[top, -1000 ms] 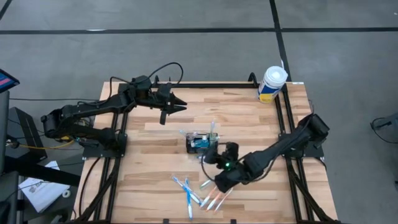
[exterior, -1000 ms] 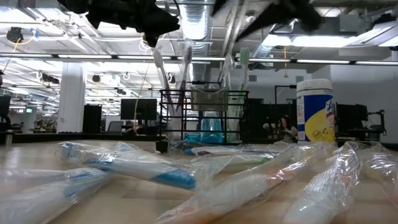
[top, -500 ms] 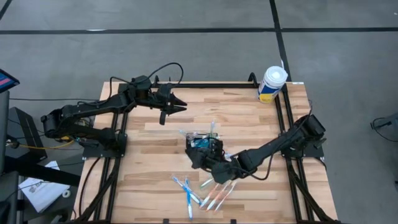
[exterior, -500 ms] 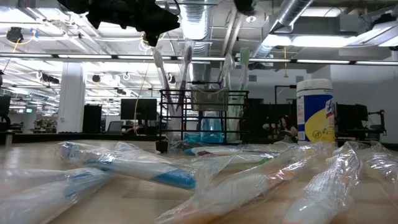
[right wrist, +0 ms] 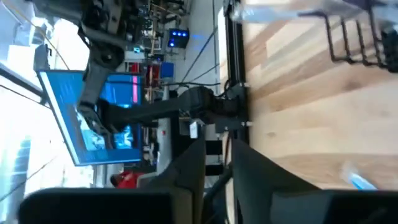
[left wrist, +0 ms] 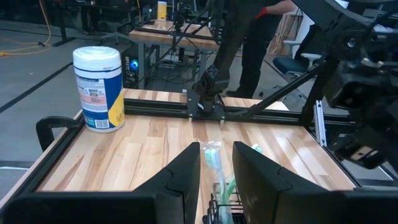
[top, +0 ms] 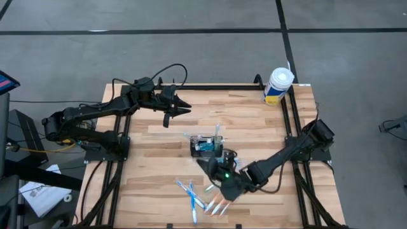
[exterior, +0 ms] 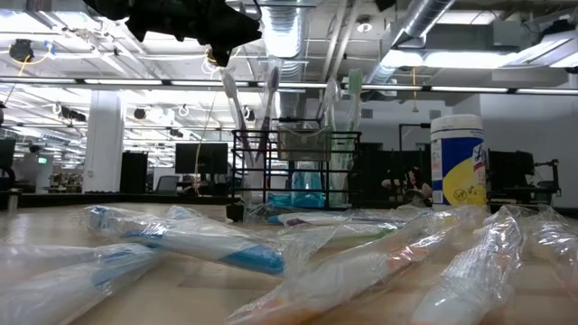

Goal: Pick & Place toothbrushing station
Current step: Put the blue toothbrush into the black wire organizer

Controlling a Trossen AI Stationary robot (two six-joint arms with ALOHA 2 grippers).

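Observation:
The toothbrushing station, a small black wire-mesh caddy (top: 206,145), stands on its base near the table's middle. Several toothbrushes stand upright in it (exterior: 298,167). My right gripper (top: 203,163) is just on the caddy's near side. It is rolled on its side, points toward the table's left edge, and is open by a narrow gap (right wrist: 216,155). It touches nothing. The caddy's wire edge shows beside it (right wrist: 351,37). My left gripper (top: 186,107) hangs open and empty above the table's far left part, pointing toward the caddy (left wrist: 216,155).
Several plastic-wrapped toothbrushes (top: 192,193) (top: 219,203) lie near the table's near edge and fill the low view's foreground (exterior: 226,248). A white tub with a yellow-blue label (top: 278,85) stands at the far right corner. A person (left wrist: 249,37) stands beyond the table.
My right gripper has swung from the caddy's near right corner toward the table's left along the caddy's near side. It has then drawn a little toward the near edge, turning as it went. It has left the top of the low view. The caddy has stayed put.

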